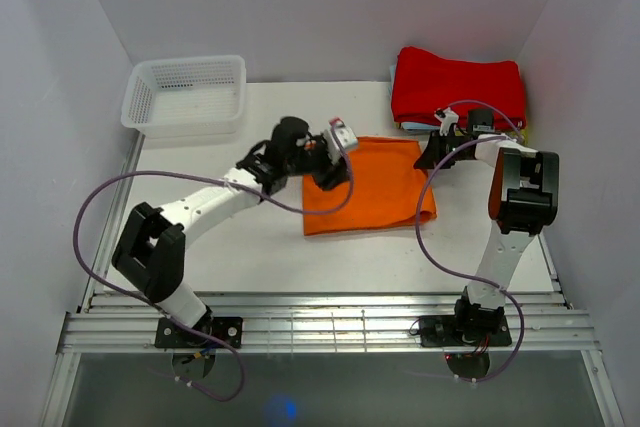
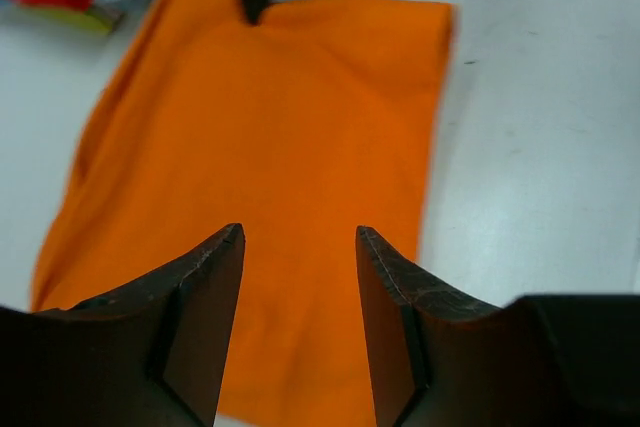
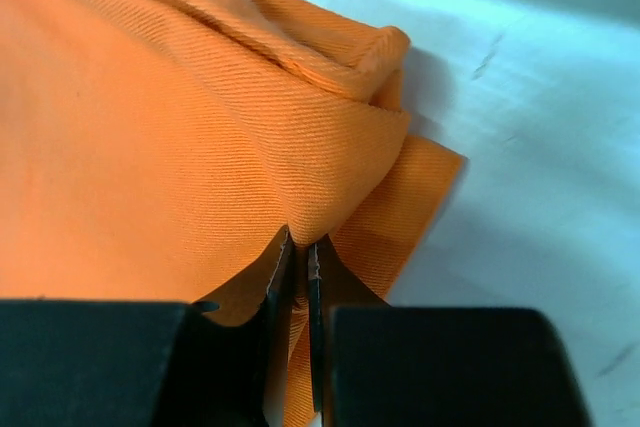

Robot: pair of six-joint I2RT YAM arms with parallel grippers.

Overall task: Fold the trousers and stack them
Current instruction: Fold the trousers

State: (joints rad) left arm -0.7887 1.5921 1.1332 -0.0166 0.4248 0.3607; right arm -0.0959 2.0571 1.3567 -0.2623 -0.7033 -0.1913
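The orange trousers (image 1: 372, 187) lie folded into a flat rectangle in the middle of the table. My left gripper (image 1: 333, 173) is open and empty, well above their left side; in the left wrist view the cloth (image 2: 290, 137) fills the space beyond my fingertips. My right gripper (image 1: 432, 155) is shut on the trousers' far right corner, and the right wrist view shows the cloth (image 3: 200, 147) pinched into a raised peak between the jaws (image 3: 300, 247).
A white basket (image 1: 186, 94) stands at the back left. A red folded cloth (image 1: 458, 87) lies on a small pile at the back right, close behind my right gripper. The table's metal front rail (image 1: 330, 332) runs along the near edge.
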